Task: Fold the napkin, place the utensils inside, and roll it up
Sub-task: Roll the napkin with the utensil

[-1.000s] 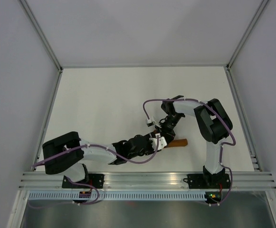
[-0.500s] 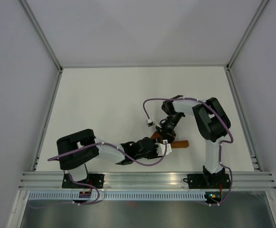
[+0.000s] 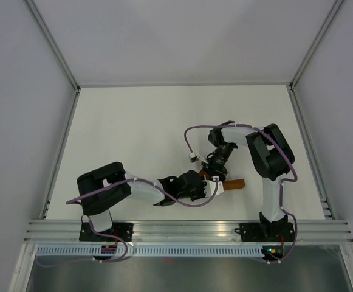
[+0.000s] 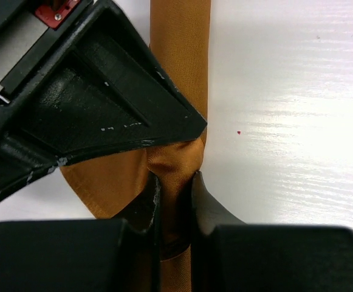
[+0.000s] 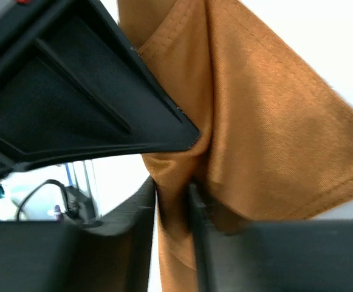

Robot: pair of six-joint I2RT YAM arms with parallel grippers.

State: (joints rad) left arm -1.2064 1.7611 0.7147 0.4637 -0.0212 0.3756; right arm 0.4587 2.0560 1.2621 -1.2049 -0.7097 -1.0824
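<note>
The rust-orange napkin (image 3: pixel 232 184) lies as a narrow rolled strip on the white table, mostly hidden under both grippers in the top view. In the left wrist view the napkin (image 4: pixel 179 73) runs up the frame and my left gripper (image 4: pixel 175 191) is shut on a pinched fold of it. In the right wrist view the napkin (image 5: pixel 267 121) fans out wide, and my right gripper (image 5: pixel 175 198) is partly open around a fold of it. The two grippers meet tip to tip (image 3: pixel 209 179). The utensils are hidden from view.
The white table (image 3: pixel 133 134) is bounded by an aluminium frame and grey walls. The arms' bases sit on the rail at the near edge (image 3: pixel 188 231). The right arm's body fills the upper left of the left wrist view (image 4: pixel 79 91).
The left arm has swung right, its gripper moving down at the napkin. The right gripper has shifted slightly. The napkin's visible end has shifted slightly right.
</note>
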